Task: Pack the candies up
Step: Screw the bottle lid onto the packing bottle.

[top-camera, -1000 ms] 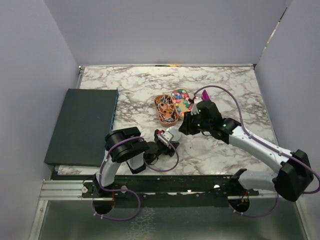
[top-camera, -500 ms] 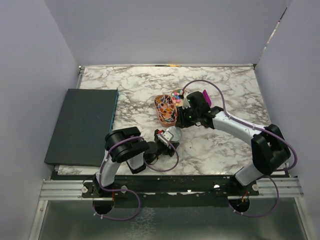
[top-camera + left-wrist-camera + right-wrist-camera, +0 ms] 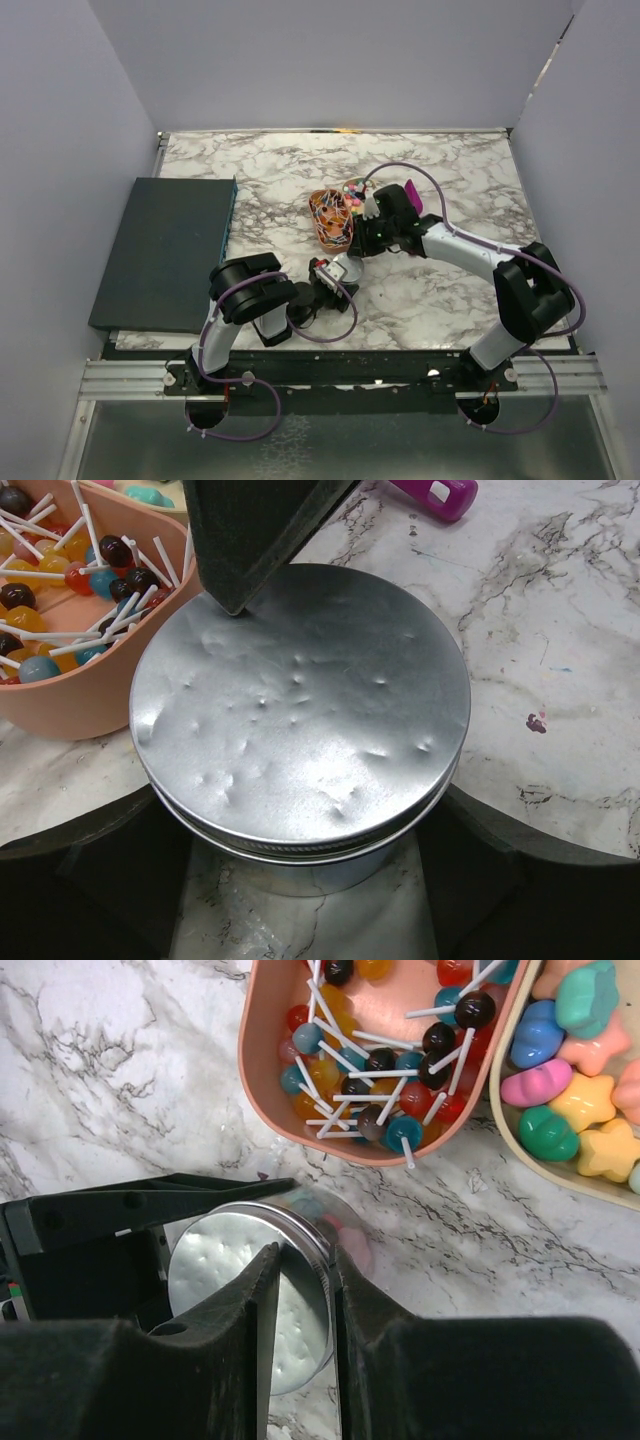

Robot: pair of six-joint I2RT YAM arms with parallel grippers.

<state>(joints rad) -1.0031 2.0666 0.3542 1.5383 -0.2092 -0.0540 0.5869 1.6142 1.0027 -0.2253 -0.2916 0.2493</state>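
Note:
A clear jar (image 3: 300, 875) with a dented silver lid (image 3: 300, 700) stands between the fingers of my left gripper (image 3: 305, 870), which is shut on the jar's sides. Pink and other coloured candies (image 3: 348, 1242) show dimly through its wall. My right gripper (image 3: 302, 1255) hangs over the lid's (image 3: 215, 1260) far rim with its jaws narrow but apart, one finger (image 3: 250, 540) touching that edge. More candies (image 3: 570, 1110), bright and mixed in colour, fill a cream tray (image 3: 357, 188) behind the jar.
A peach tray of lollipops (image 3: 380, 1060) sits right behind the jar, beside the cream tray. A purple scoop (image 3: 412, 190) lies to the right of the trays. A dark flat block (image 3: 165, 250) covers the table's left side.
My right arm has swung left and back from the table's right side, down over the jar's lid, and its jaws have narrowed. The left arm and the jar have not moved.

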